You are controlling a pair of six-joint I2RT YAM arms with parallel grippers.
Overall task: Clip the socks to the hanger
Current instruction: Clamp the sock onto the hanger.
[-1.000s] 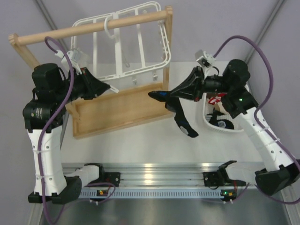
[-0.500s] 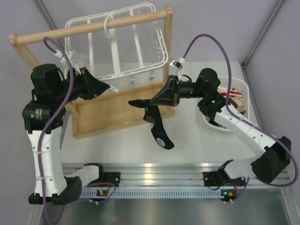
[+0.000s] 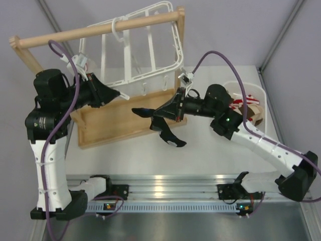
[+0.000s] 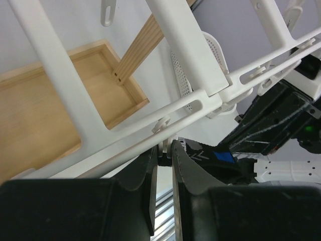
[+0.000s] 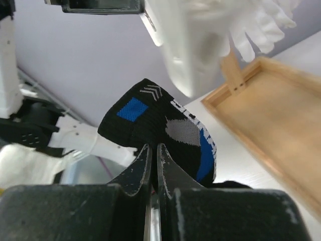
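Observation:
The white hanger point(image 3: 128, 55) hangs tilted from the wooden rail. My left gripper point(image 3: 120, 94) is shut on one of its small dangling clips point(image 4: 166, 146) at the lower edge of the frame point(image 4: 184, 40). My right gripper point(image 3: 152, 114) is shut on the black sock with blue and white patches point(image 3: 165, 131), which hangs limp below it. The sock's cuff point(image 5: 150, 118) is just right of the left fingertips and shows there as black fabric with a blue patch point(image 4: 220, 156). I cannot make out the slim plain sock.
The light wooden stand has a rail point(image 3: 95, 30) and a tray base point(image 3: 120, 120) under the hanger. A white perforated basket point(image 3: 247, 85) with red, white and beige items stands at the right, also in the left wrist view point(image 4: 194, 68). A metal rail point(image 3: 165, 188) runs along the near edge.
My right arm has swung left and carried the sock from near the basket to close beside the left gripper. The hanger has tilted a little. The left arm has stayed put.

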